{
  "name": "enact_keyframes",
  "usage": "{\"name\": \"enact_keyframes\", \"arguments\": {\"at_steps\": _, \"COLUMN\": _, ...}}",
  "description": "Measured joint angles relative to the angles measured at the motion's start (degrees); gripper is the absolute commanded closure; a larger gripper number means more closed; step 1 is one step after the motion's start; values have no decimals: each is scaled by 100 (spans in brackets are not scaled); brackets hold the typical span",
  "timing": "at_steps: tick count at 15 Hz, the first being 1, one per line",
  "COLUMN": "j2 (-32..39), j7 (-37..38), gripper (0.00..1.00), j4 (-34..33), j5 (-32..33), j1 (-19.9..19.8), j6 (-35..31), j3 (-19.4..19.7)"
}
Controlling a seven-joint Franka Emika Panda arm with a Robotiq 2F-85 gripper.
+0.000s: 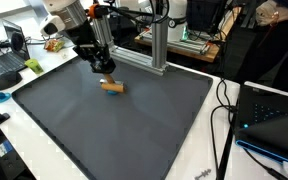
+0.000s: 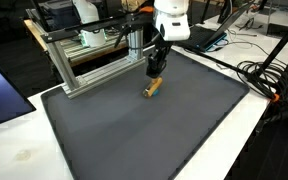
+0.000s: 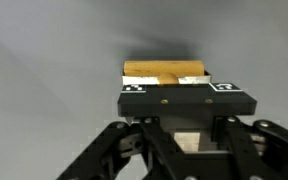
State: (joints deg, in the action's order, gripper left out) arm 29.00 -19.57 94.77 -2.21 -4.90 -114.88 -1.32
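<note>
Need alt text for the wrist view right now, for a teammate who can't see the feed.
The gripper fills the lower half of the wrist view, its black linkages reaching up to a dark crossbar with small white markers. Just past the bar lies a tan wooden block, seemingly clamped by the half-open jaws. Behind it is a plain dark grey mat.

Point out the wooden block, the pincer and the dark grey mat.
Light brown wooden block [image 1: 112,86]: exterior view, its top face.
Black pincer [image 2: 155,72]: exterior view, between its fingertips.
Dark grey mat [image 1: 104,130]: exterior view, bare middle.
</note>
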Motion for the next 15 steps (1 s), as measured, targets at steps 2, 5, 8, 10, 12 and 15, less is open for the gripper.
{"name": "enact_keyframes", "arguments": {"at_steps": 2, "j2": 47, "j7": 0, "gripper": 78, "j4": -76, "j5": 6, "j1": 3, "j6": 59, "j3": 0}}
{"name": "enact_keyframes", "arguments": {"at_steps": 5, "j2": 86, "j7": 0, "gripper": 78, "j4": -130, "j5": 8, "j1": 7, "j6": 97, "j3": -2}}
{"name": "enact_keyframes", "arguments": {"at_steps": 8, "j2": 90, "j7": 0, "gripper": 78, "j4": -131, "j5": 34, "j1": 29, "j6": 19, "j3": -7}}
{"name": "enact_keyframes", "arguments": {"at_steps": 10, "j2": 90, "j7": 0, "gripper": 78, "j4": -131, "j5": 50, "j1": 51, "j6": -42, "j3": -7}}
{"name": "enact_keyframes", "arguments": {"at_steps": 12, "j2": 89, "j7": 0, "gripper": 78, "j4": -131, "j5": 54, "j1": 67, "j6": -155, "j3": -14}}
{"name": "enact_keyframes", "arguments": {"at_steps": 15, "j2": 90, "j7": 0, "gripper": 78, "j4": -126, "j5": 54, "j1": 86, "j6": -358, "j3": -31}}
